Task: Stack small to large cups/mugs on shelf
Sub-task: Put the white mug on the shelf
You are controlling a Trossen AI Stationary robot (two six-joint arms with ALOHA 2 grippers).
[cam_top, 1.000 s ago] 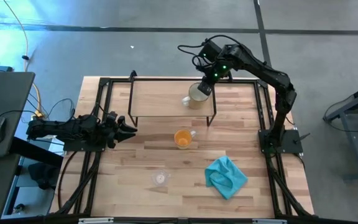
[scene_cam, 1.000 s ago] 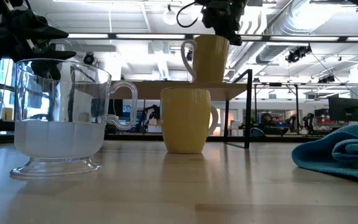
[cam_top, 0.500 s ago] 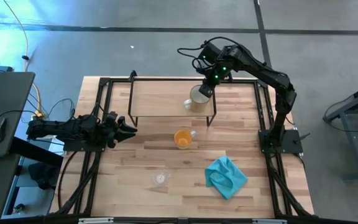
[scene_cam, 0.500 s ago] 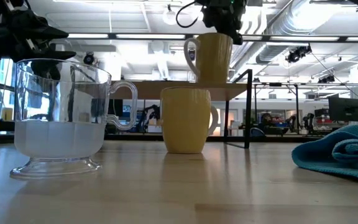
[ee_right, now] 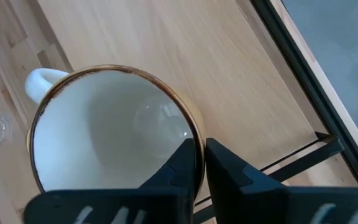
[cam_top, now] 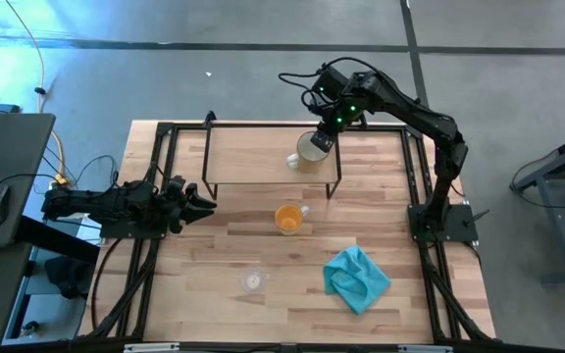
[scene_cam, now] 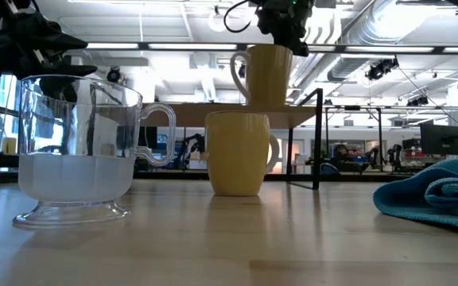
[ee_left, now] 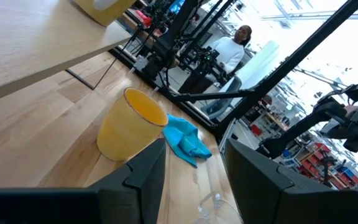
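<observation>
Right gripper [ee_right: 201, 163] pinching cream mug [ee_right: 110, 134] rim (on shelf [cam_top: 263, 157])

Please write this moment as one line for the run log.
stage: placing | right claw: pinching rim of cream mug on shelf | left claw: open, waiting at table's left side | orange mug, glass cup: on table

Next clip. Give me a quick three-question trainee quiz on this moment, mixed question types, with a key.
1. True or false: the cream-white mug stands on the shelf.
2. Which gripper is at that mug's rim? A) left gripper B) right gripper
3. Fill in: the orange mug stands on the ____, in front of the shelf.

Key: 1 true; 2 B, one finger inside the rim and one outside; 3 table.
</observation>
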